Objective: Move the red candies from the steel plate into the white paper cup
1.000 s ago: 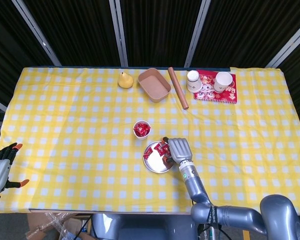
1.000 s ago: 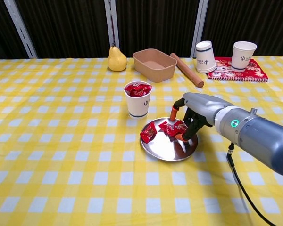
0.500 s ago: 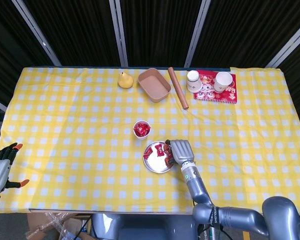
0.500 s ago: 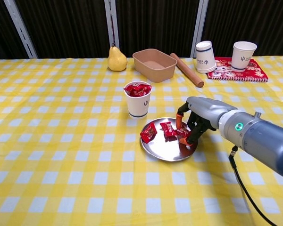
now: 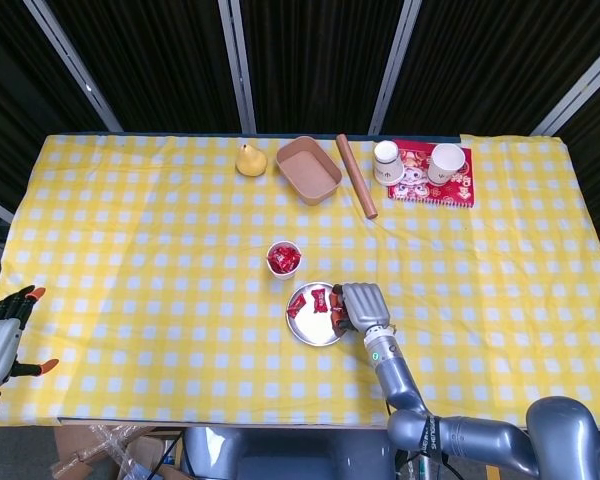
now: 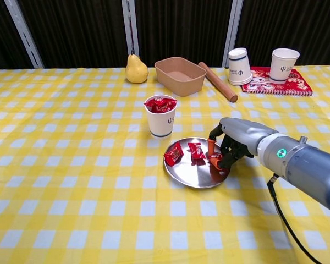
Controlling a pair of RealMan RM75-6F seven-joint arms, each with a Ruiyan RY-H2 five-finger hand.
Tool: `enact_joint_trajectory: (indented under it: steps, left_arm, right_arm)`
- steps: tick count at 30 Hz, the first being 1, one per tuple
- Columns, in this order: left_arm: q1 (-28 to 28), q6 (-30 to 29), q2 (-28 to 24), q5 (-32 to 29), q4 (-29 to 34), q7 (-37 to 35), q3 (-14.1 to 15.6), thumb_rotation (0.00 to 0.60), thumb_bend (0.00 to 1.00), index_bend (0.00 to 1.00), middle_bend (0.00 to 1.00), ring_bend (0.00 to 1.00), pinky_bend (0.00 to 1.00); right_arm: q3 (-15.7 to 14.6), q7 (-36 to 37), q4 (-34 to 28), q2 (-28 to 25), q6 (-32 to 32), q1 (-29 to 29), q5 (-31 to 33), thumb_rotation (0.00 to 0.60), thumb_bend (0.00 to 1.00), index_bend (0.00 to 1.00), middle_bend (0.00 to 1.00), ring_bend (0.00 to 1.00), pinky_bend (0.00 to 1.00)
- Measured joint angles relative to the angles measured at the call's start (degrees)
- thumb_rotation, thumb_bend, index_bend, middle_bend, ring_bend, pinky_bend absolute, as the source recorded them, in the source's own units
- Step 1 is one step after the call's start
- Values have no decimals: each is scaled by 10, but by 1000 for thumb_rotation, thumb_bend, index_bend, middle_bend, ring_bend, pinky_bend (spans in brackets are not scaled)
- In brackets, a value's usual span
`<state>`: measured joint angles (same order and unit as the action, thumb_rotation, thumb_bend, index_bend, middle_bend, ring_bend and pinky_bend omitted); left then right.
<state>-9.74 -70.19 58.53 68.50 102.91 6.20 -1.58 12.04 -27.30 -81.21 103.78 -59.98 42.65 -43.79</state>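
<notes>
A: Right hand?
B: Low at steel plate rim, side away from paper cup, pinching one red candy. Lift looks next.
A: Rest?
B: Two candies on plate, nearer cup. Left hand idle w/ fingers apart, off table.

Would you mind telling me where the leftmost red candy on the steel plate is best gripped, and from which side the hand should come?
Probably pinch the leftmost candy across its raised middle, coming down from above. It lies alone on the steel plate, apart from the next candy, so fingertips have room either side. The white paper cup stands close behind, so a low approach from the back looks blocked. The right hand is at the plate's right edge.
</notes>
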Motion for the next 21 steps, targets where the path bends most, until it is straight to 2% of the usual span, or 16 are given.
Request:
enact_joint_trajectory:
  steps: [14,21]
  left_arm:
    - [0,0,0,0,0,0,0,600,51,0,0,0,0]
    - [0,-1,1,1,-1,1,0,600,52,0,0,0,0]
  right_arm:
    - [5,5,-45,-17,-6,-6,-21,600,521,551,865,911,833]
    - [28,1,-94,-43,-21,-1,-39,600,522,551,866,911,833]
